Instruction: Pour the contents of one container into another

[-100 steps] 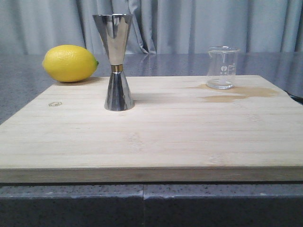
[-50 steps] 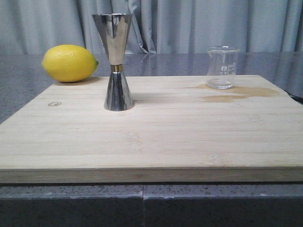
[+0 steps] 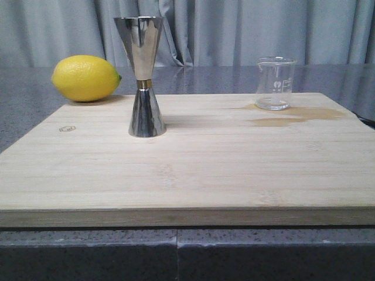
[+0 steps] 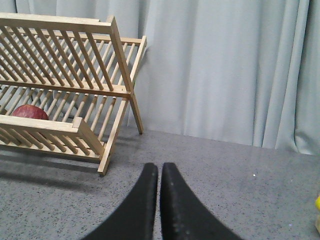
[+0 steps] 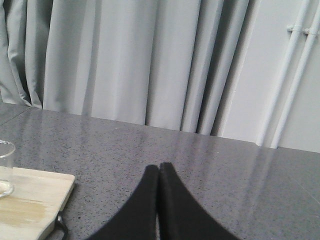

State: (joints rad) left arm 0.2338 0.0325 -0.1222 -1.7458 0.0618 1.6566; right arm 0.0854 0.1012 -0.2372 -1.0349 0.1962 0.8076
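A small clear glass beaker [image 3: 275, 83] with white scale marks stands upright at the back right of the wooden board [image 3: 187, 170]; its edge shows in the right wrist view as the beaker [image 5: 4, 167]. The tall steel jigger [image 3: 143, 76], hourglass-shaped with a gold band, stands upright at the board's back left. Neither gripper appears in the front view. My left gripper [image 4: 159, 167] is shut and empty over the grey counter. Off the board's right end, my right gripper [image 5: 159, 167] is also shut with nothing in it.
A yellow lemon [image 3: 85, 78] lies on the board's back left corner. A wet stain [image 3: 293, 115] spreads beside the beaker. A wooden dish rack [image 4: 65, 90] holding a red fruit [image 4: 30, 112] stands near the left gripper. Grey curtains hang behind.
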